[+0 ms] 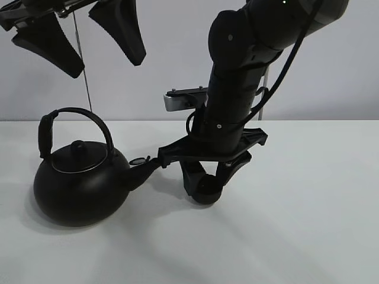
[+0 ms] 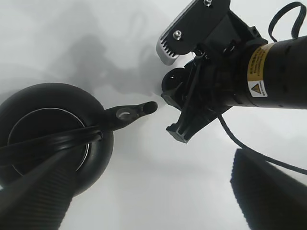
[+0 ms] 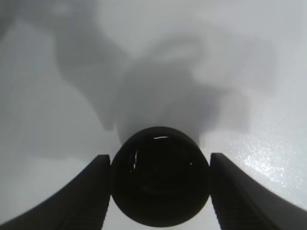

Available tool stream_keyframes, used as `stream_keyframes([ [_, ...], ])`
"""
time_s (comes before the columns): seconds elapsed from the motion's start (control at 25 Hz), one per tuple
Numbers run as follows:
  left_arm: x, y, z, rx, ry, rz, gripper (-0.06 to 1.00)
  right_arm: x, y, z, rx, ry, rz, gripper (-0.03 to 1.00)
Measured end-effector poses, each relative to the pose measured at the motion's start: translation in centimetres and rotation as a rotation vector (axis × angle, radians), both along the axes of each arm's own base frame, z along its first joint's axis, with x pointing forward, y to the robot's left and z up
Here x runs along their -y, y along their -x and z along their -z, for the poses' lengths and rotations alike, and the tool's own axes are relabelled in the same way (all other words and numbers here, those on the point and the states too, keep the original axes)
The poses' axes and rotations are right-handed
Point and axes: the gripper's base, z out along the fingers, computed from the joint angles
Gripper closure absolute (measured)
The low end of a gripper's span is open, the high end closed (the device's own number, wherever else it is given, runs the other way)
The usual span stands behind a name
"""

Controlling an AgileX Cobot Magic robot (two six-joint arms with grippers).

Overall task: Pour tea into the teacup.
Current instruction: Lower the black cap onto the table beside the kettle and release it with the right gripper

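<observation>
The small matte-black teacup (image 1: 207, 190) stands on the white table just right of the kettle's spout (image 1: 145, 168). My right gripper (image 1: 208, 184) reaches down over it, with its fingers pressed against both sides of the cup (image 3: 159, 177). The big round black kettle (image 1: 80, 183) with an arched handle sits at the left, its lid on. My left gripper (image 1: 105, 66) hangs open and empty high above the kettle. The left wrist view shows the kettle (image 2: 48, 129), its spout (image 2: 144, 109) and the right arm's wrist.
The white table (image 1: 308, 225) stretches to the right and front of the cup. A thin upright rod (image 1: 87, 89) stands behind the kettle against the pale wall. The right arm (image 1: 237, 89) rises above the cup.
</observation>
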Motion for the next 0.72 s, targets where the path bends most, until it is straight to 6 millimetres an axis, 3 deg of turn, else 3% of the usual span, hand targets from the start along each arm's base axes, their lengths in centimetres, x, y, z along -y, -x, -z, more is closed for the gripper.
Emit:
stream_keyframes([
  [0.72,0.00,0.00,0.00,0.000,0.000,0.000,0.31,-0.17,-0.27,0.38,0.005,-0.008,0.014,0.57],
])
